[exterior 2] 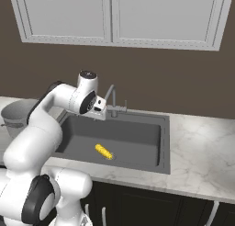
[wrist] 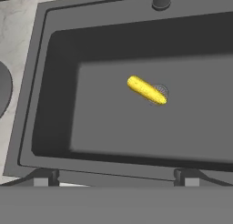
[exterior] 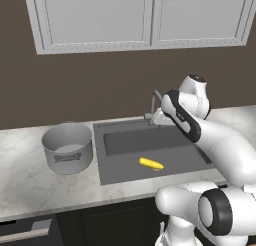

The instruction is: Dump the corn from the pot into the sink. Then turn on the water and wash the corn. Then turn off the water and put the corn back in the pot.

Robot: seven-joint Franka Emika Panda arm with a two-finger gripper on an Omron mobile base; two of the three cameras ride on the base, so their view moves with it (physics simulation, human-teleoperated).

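A marble counter [exterior: 25,175] runs along a dark brown wall, with pale grey cabinet doors [exterior: 145,17] above it.

Toward the counter's left end stands the pot [exterior: 68,147], a wide grey metal stockpot, upright and without a lid, just beside the left rim of the sink. Nothing yellow shows inside it in the left base view.

The sink [exterior: 125,170] is a dark grey rectangular basin sunk into the counter. The corn [exterior: 151,163], a small yellow cob, lies on the basin floor near its middle, somewhat nearer the front edge in the left base view. In the hand view, the cob [wrist: 146,90] lies at a slant with one end resting over the round metal drain [wrist: 160,92].

At the back rim of the sink, near its middle, a grey metal faucet [exterior 2: 113,101] rises with its spout arching over the basin. No water can be seen running.

The white arm reaches in over the right part of the sink, with its hand up by the faucet. The gripper [wrist: 116,180] hangs above the basin, looking down at the cob; its two dark fingertips [wrist: 43,178] stand wide apart, holding nothing and touching nothing.
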